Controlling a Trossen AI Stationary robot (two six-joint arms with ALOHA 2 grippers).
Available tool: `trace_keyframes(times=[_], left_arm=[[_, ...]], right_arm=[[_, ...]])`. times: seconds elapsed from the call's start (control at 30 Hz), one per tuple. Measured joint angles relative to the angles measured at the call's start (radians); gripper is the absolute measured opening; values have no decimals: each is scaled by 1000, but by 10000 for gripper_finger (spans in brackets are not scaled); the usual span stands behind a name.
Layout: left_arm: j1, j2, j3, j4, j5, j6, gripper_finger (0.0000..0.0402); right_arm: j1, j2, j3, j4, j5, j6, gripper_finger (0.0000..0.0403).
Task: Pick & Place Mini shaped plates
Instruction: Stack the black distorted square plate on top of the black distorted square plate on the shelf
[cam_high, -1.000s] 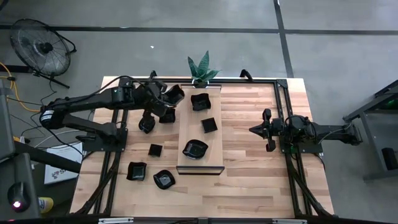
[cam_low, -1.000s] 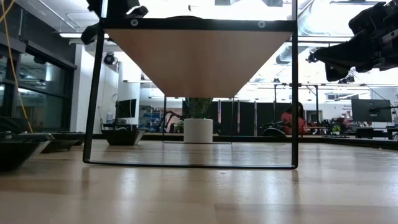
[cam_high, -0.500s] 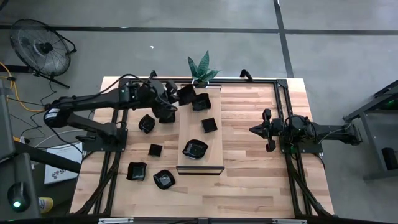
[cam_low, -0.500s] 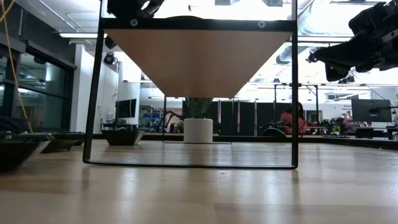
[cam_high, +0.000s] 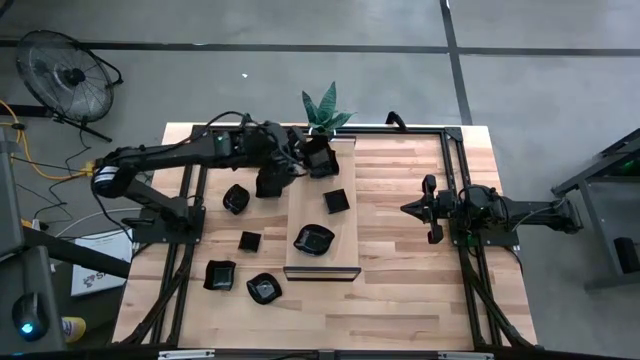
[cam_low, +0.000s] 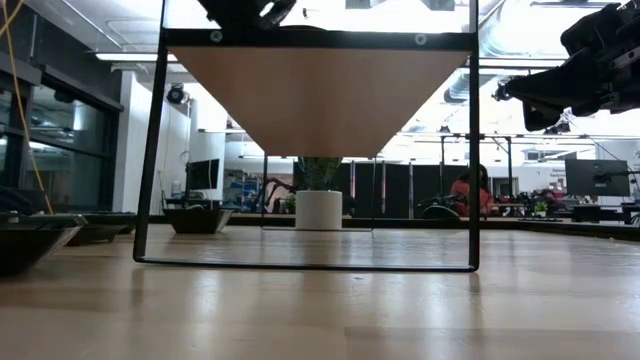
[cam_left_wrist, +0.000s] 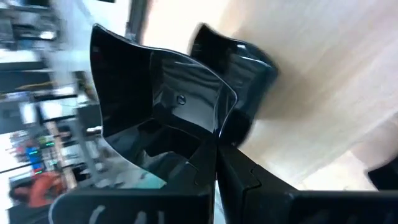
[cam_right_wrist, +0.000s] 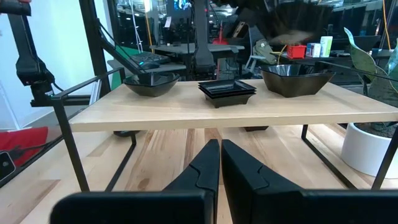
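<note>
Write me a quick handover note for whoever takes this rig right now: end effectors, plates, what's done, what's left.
Left end effector: shut on a glossy black plate with raised rim, over the far end of the long pale wooden board, next to the plate already there.
Right end effector: shut, empty, parked on the right side of the table.
Done: black plates on the board, far, middle (stacked), near.
Left: set the held one down; five plates on the table left of the board, such as one at the near corner.

Motion-blurred room behind the held plate (cam_left_wrist: 155, 99); left gripper (cam_low: 245, 10) cropped at low view's top.
</note>
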Motion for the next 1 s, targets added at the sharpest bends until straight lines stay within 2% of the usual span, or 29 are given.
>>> trace_keyframes(times=[0.2, 0.4, 0.8, 1.0], left_arm=[[0, 87, 76, -68, -9, 9, 0], [0, 155, 80, -63, -77, 19, 0], [0, 164, 80, -70, -94, 47, 0], [0, 164, 80, -60, -56, 64, 0]], right_arm=[[0, 0, 0, 0, 0, 0, 12], [0, 0, 0, 0, 0, 0, 12], [0, 0, 0, 0, 0, 0, 12], [0, 0, 0, 0, 0, 0, 12]])
